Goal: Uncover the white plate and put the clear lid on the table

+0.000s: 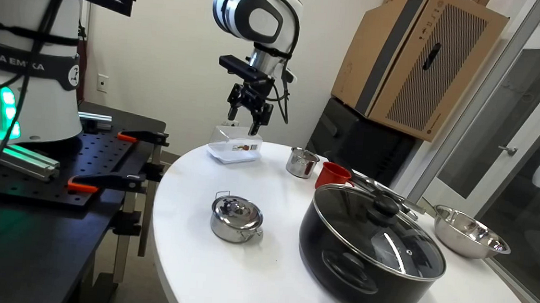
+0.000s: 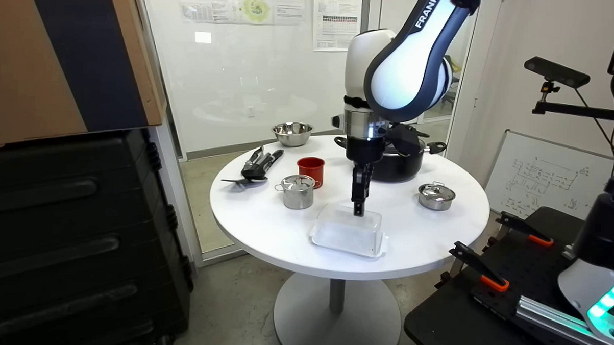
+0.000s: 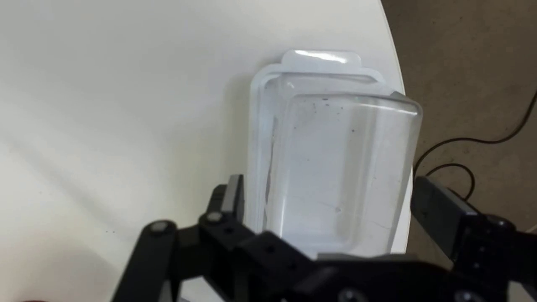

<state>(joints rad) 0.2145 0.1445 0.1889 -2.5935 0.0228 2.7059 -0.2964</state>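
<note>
The clear lid (image 1: 224,137) is a low transparent box-shaped cover. It sits on the white plate (image 1: 234,159) near the edge of the round white table (image 1: 260,281). The lid (image 2: 345,231) and plate (image 2: 384,244) also show in an exterior view. In the wrist view the plate's rim and end tab (image 3: 321,61) stick out around the lid (image 3: 327,159). My gripper (image 1: 243,123) is open and empty above the lid, pointing down. In the wrist view its fingers (image 3: 333,201) stand wide on either side of the lid. I cannot tell whether a fingertip touches it.
A steel cup (image 1: 302,163), a red mug (image 1: 333,175), a small lidded steel tin (image 1: 236,219), a large black pot (image 1: 368,255) and a steel bowl (image 1: 470,233) stand on the table. Black utensils (image 2: 258,166) lie near the bowl. The table's edge runs close beside the plate.
</note>
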